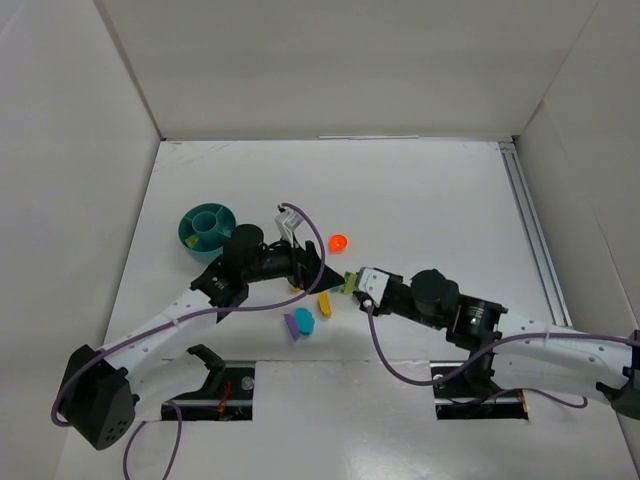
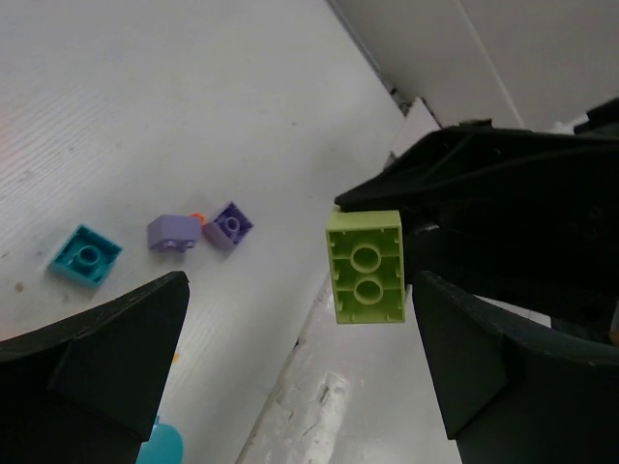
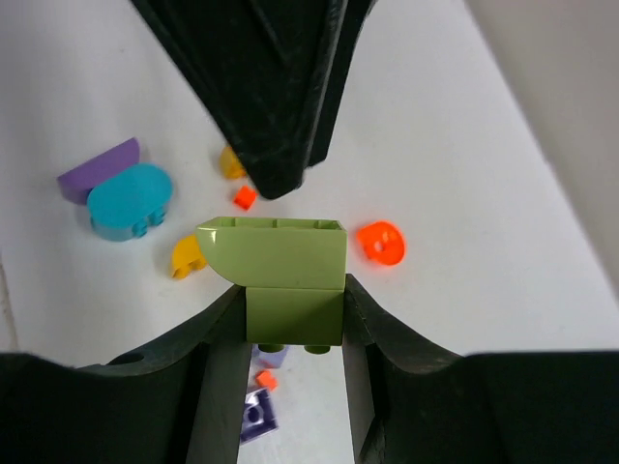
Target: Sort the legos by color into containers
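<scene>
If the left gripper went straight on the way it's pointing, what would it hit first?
Probably the lime green lego held by the right gripper, framed between the open fingers of the left gripper; depth is unclear.

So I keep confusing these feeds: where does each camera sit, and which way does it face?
Top external: above and behind the bases, looking down on table, dish, left arm and right arm.
Left wrist: on the left arm, looking between its open jaws at the lime brick in the right jaws.
Right wrist: on the right arm, looking past its own jaws, shut on the lime brick, toward the left jaws.
Shared: all three show the lime brick; top and right wrist, the orange round piece.
</scene>
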Controlling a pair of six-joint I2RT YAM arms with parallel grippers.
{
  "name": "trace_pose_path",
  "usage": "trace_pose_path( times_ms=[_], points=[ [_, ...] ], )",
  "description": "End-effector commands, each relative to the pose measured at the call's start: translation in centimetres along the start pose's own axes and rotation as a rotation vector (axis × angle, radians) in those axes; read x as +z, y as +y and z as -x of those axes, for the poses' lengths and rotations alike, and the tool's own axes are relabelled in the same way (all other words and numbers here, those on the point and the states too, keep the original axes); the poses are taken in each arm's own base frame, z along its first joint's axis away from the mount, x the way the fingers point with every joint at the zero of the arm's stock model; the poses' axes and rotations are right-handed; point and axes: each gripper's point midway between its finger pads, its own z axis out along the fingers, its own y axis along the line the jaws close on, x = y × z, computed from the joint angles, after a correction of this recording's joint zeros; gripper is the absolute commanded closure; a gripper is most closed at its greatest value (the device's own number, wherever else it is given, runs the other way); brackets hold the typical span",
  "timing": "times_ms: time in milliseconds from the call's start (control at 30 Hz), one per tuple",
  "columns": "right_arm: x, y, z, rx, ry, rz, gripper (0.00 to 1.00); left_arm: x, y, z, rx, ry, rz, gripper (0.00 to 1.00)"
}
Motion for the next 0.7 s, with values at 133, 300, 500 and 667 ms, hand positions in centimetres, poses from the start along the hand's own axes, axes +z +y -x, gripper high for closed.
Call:
trace_pose_path(
  times_ms=[133,300,500,667],
  points=[
    [-0.4,-2.3,4.9,-0.144,-0.118,-0.033,0.75,0.0,-4.8,0.9,0.096,0.026,-0.258,0.01],
    [0.5,-2.3,5.1,-0.167,-0.11,-0.03,0.75,0.1,-5.3,0.9,0.104,0.026,-0.283,0.07],
    [0.7,-2.2,6.3,-0.177,-0.152,-0.018,0.75,0.3,-5.4,0.6,0.099,0.03,-0.292,0.35],
    [0.7,-2.3,6.9,-0.176,-0.177,-0.021,0.75,0.3,-5.5,0.8,0.105,0.024,-0.296,0.42]
  ],
)
